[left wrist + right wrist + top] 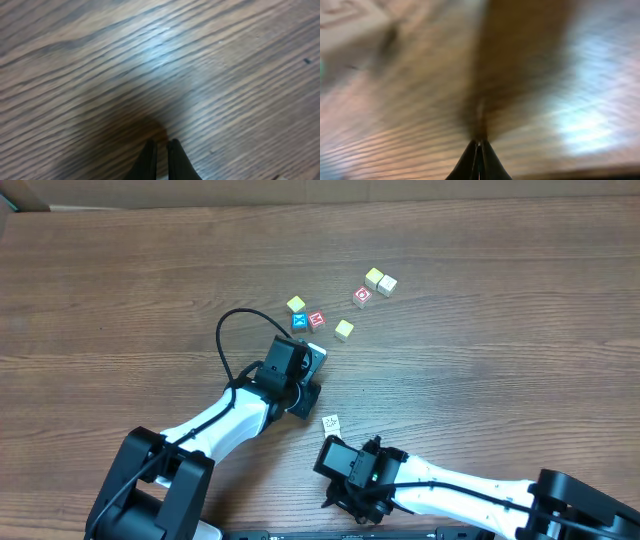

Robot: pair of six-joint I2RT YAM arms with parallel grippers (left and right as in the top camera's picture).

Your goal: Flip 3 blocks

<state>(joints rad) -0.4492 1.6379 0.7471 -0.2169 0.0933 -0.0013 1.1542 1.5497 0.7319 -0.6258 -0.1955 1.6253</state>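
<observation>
One white block with thin dark marks is seen alone on the bench. Just beside it, on the robot's side, the right pincer is held low. Its jaws are pressed together on nothing. In the right wrist view the marked face of the block appears blurred in the upper left corner. The left pincer is also pressed together and empty. It is placed near the white block on the far side, between it and the other cubes. A teal-faced block is found well beyond the white block, touching a red cube. A third block cannot be identified with certainty.

Several failures are judged possible from here. If the white block is approached with shut jaws, it may be pushed along the bench instead of being pinched. Because it is so small, it may be tipped too far, so that a wrong face is shown. Both arms are close to the white block, so a collision between them is possible. At the teal-faced block, the red cube may be knocked.
</observation>
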